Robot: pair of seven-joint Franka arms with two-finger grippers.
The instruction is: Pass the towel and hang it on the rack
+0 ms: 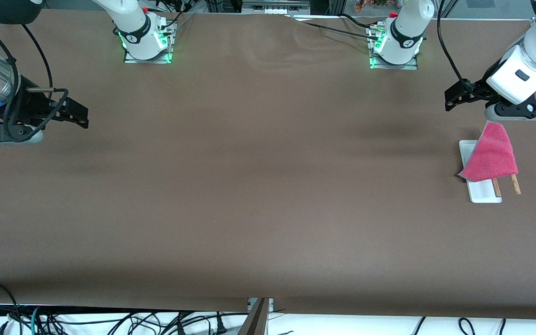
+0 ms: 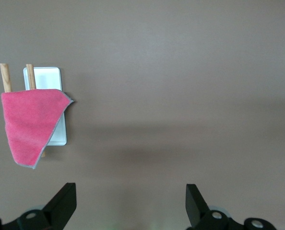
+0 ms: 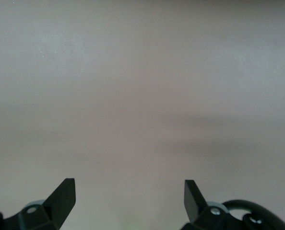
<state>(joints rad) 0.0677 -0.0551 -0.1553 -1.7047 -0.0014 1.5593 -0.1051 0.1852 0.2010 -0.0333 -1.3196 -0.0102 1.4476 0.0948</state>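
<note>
Towel (image 1: pixel 490 156) draped over rack (image 1: pixel 482 193) — left gripper (image 1: pixel 452 98) at its eleven o'clock, right gripper (image 1: pixel 79 115) waiting — both spread, empty.

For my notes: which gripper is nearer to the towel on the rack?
Left. The left gripper hangs open high above the towel draped on the rack; the right gripper waits open at the right arm's end of the table.

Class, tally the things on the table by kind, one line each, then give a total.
Towel: 1
Rack: 1
Total: 2
</note>
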